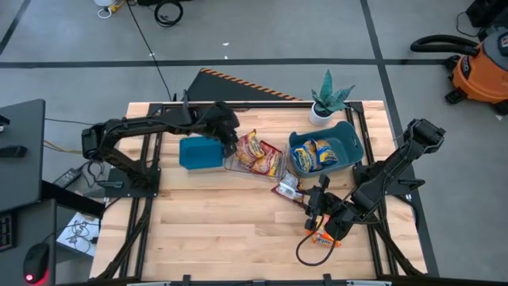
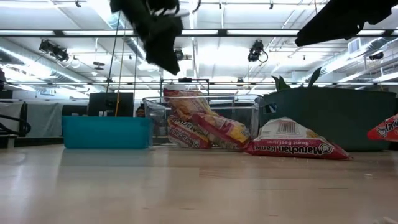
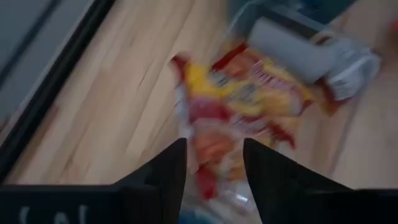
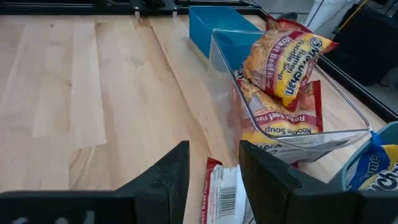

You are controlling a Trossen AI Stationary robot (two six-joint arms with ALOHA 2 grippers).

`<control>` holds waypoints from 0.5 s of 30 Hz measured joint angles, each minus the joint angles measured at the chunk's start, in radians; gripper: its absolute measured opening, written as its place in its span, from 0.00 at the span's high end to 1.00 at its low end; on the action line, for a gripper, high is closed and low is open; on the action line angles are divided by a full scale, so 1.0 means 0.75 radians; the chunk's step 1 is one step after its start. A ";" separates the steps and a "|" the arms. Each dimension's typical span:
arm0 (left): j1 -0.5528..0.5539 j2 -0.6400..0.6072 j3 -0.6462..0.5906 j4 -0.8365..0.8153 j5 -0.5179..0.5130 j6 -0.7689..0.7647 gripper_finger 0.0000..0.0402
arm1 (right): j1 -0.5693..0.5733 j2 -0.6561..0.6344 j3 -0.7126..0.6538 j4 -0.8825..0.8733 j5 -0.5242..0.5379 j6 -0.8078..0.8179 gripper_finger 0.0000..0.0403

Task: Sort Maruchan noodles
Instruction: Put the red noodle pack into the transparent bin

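Note:
Several red Maruchan packets [image 1: 258, 152] stand piled in a clear bin [image 4: 348, 134]. My left gripper [image 3: 214, 146] hovers partly open just above that pile [image 3: 242, 93], with nothing between its fingers. One red packet [image 1: 286, 188] lies flat on the table in front of the bins. My right gripper [image 4: 214, 149] is partly open and well above the table, its fingers not touching this packet. Blue-and-yellow packets [image 1: 313, 155] lie in the blue bin [image 1: 353, 143]. An orange packet [image 1: 327, 238] lies beneath the right arm.
A teal bin [image 1: 198, 152] sits left of the clear bin, under the left arm. A potted plant [image 1: 327, 99] stands behind the blue bin at the far edge. A dark cable loop [image 1: 305, 250] lies near the orange packet. Bare wood spreads over the near left of the table.

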 joint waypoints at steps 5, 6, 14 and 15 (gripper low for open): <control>-0.191 0.036 -0.009 0.094 -0.076 0.021 0.59 | 0.000 0.000 -0.093 0.106 0.018 -0.030 0.64; -0.240 0.054 -0.018 0.149 -0.079 0.007 0.59 | -0.001 0.000 -0.108 0.118 0.029 -0.041 0.64; -0.581 0.341 0.063 0.382 -0.232 0.100 0.63 | -0.055 0.001 -0.132 0.130 -0.069 -0.035 0.64; -0.600 0.384 0.111 0.355 -0.270 0.128 0.63 | -0.057 0.001 -0.132 0.138 -0.067 -0.033 0.64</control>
